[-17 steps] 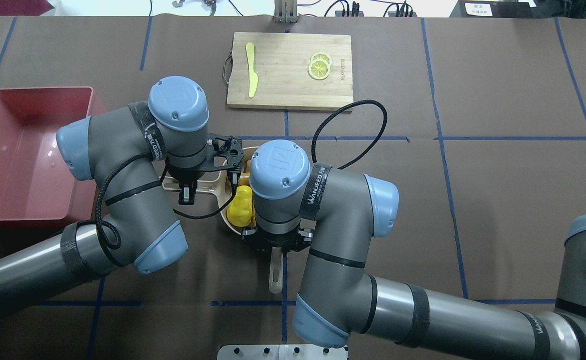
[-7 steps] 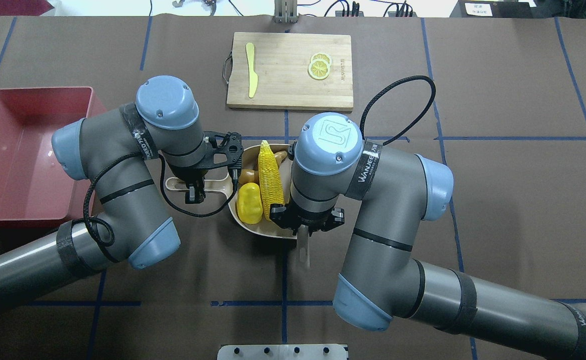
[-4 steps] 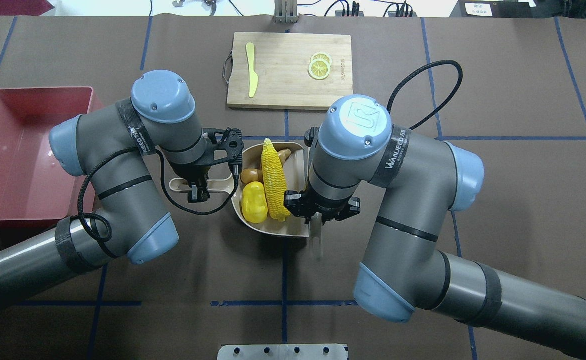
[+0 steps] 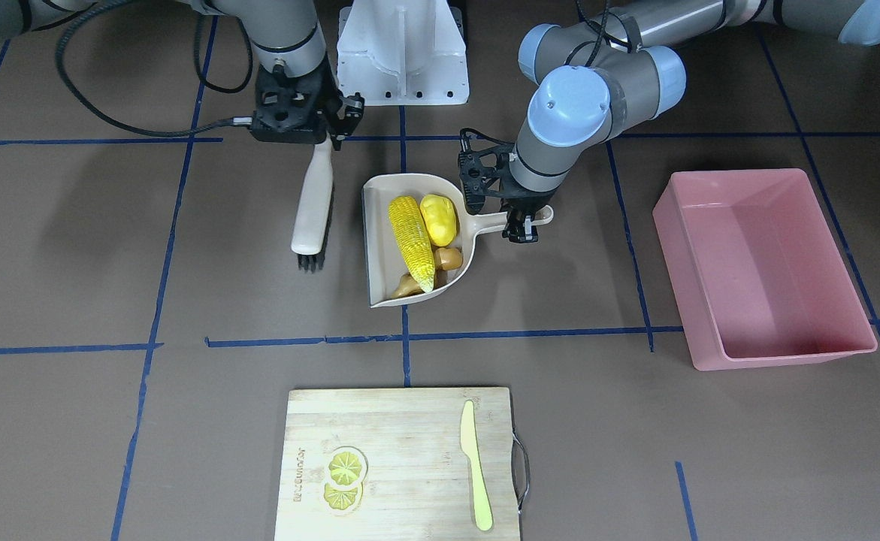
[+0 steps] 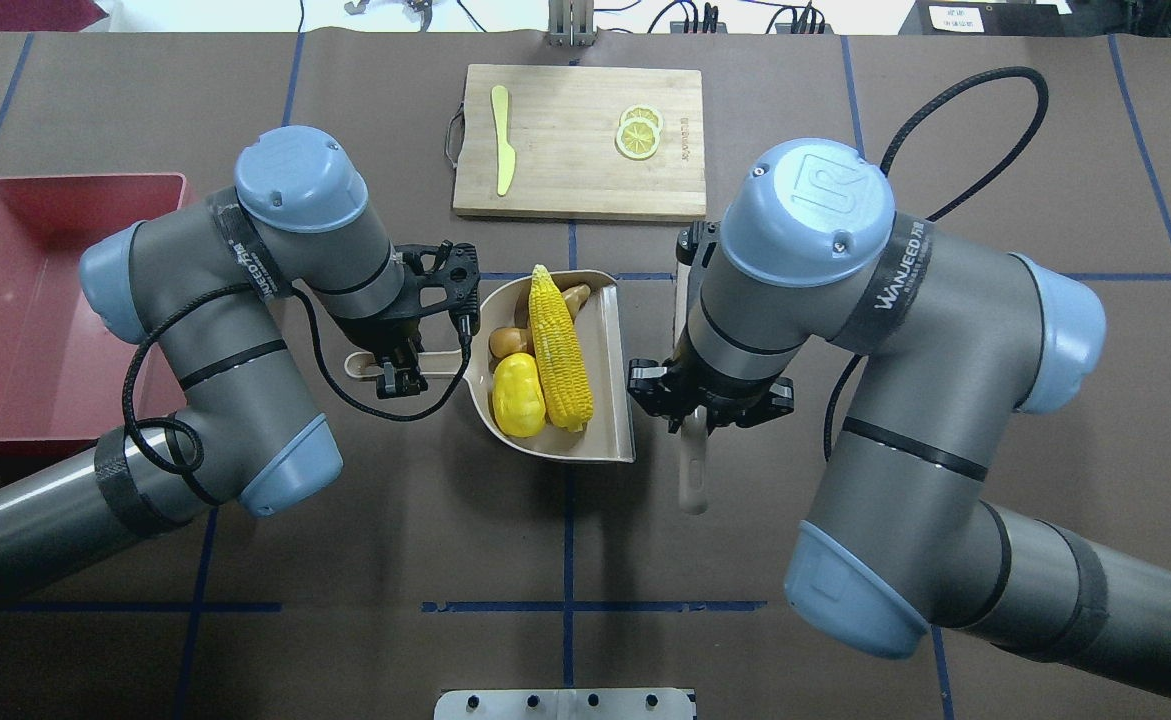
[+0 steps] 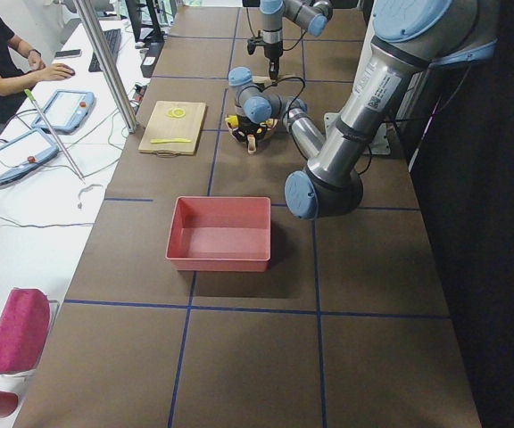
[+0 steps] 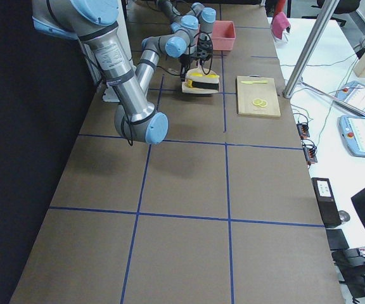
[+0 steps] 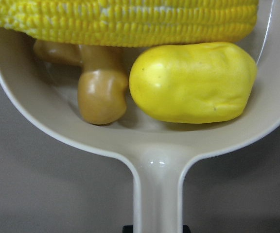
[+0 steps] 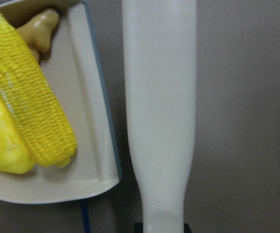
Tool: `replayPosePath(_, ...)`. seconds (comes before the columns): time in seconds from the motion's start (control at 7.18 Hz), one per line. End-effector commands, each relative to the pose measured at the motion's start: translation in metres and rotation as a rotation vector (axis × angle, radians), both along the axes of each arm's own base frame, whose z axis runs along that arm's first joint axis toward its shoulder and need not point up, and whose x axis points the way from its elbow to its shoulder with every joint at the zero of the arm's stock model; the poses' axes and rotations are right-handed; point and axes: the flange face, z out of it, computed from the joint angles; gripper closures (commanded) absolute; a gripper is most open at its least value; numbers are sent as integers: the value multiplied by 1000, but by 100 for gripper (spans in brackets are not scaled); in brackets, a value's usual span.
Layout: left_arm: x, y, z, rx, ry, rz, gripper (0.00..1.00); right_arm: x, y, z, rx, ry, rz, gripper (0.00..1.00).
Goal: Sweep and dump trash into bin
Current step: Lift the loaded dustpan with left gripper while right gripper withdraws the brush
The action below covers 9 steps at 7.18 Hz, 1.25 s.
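The pink bin sits at the table's left end. The left arm hides part of its side. The left gripper pinches the handle of the dustpan near the table's middle. In the pan, the corn cob lies long from near edge to far edge, with its pointy tip toward the far edge. The potato piece lies beside it. The ginger root is half hidden under the corn. The right gripper squeezes the brush. From above, the arm covers most of the brush.

Overhead, front views opposed; side views distant; wrist cameras close, share corn cob.
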Motion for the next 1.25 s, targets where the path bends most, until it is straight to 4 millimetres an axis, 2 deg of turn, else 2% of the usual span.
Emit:
replayPosePath(0.0,-23,-16,-7,0,30,-44,100,32,-6,27,-7,33,29,100)
replayPosePath(0.14,-45,-27,0,-70,59,-25,100,49,-18,31,7,46,37,100)
replayPosePath(0.28,-74,-34,3,-77,69,-51,100,57,-14,41,16,73,11,100)
replayPosePath(0.42,-105,-39,-5,-83,64,-91,100,62,-17,45,18,81,12,100)
replayPosePath(0.56,-145,-38,-16,-137,2,-133,100,63,-17,54,17,93,4,100)
replayPosePath(0.7,-176,-26,-36,-123,0,-141,100,65,-18,55,21,94,2,100)
replayPosePath(0.84,-194,-16,-40,-106,17,-152,100,71,-15,58,21,94,3,100)
replayPosePath(1.11,-234,-4,-25,-113,53,-134,100,84,-13,78,50,113,-32,100)
